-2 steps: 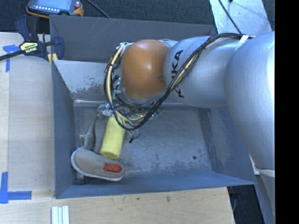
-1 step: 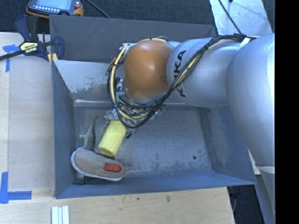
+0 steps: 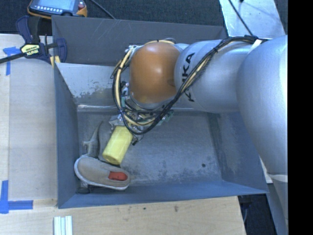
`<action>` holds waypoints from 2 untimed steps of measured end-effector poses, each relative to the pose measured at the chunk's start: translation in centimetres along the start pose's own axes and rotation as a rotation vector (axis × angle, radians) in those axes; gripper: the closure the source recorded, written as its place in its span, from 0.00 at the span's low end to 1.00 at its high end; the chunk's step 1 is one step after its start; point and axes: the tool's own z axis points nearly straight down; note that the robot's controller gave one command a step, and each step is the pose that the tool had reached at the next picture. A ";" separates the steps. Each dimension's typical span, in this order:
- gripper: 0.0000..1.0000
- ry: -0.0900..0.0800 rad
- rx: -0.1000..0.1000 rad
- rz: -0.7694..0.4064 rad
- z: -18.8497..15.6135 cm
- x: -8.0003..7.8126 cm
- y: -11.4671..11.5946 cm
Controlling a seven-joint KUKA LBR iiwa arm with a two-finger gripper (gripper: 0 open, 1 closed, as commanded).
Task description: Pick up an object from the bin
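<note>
Object: yellow oblong block (image 3: 117, 147)
Pose: tilted, upper end partly covered
Place: left part of the bin (image 3: 66, 131) floor

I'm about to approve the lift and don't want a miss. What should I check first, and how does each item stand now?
1. The gripper over a thing: ok, it is at the upper end of the yellow block.
2. Block held: cannot tell; the orange wrist cover and cables hide it.
3. Block free of neighbours: not ok, its lower end meets the grey oval thing with a red patch.
4. Block clear of the bin wall: ok.
</note>
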 end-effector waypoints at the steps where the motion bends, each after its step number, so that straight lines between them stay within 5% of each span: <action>1: 1.00 0.001 -0.001 0.001 -0.2 0.0 0.0; 2: 1.00 0.003 -0.003 0.002 -1.1 0.1 0.1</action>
